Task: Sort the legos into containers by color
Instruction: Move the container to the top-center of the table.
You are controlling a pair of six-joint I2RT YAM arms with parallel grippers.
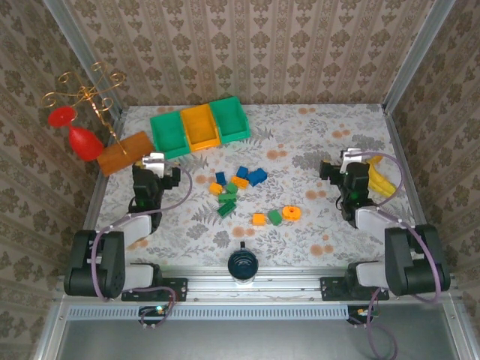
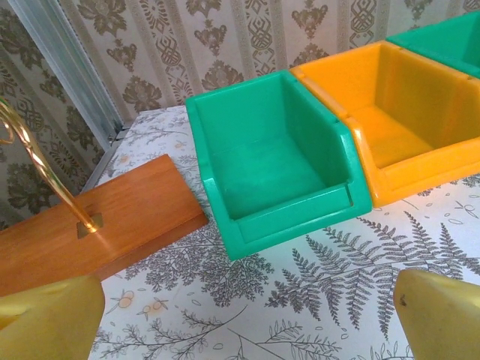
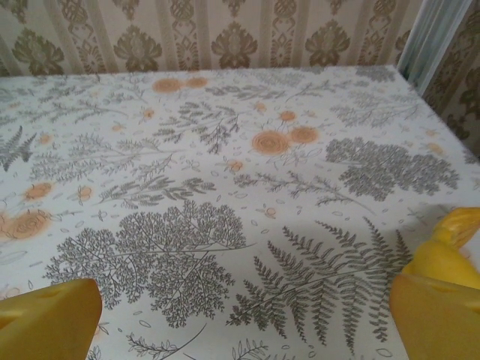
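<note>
While the legos (image 1: pixel 232 189) lie scattered on the table (image 1: pixel 315 135) in front of the containers (image 1: pixel 199 127), apart from them, both grippers are held with fingers wide apart and nothing between them. The left gripper (image 1: pixel 154 161) is seen just in front of the containers' left end, beside a wooden block (image 1: pixel 126 152); the right gripper (image 1: pixel 351 161) is seen well to their right, near a banana (image 1: pixel 381 182).
</note>
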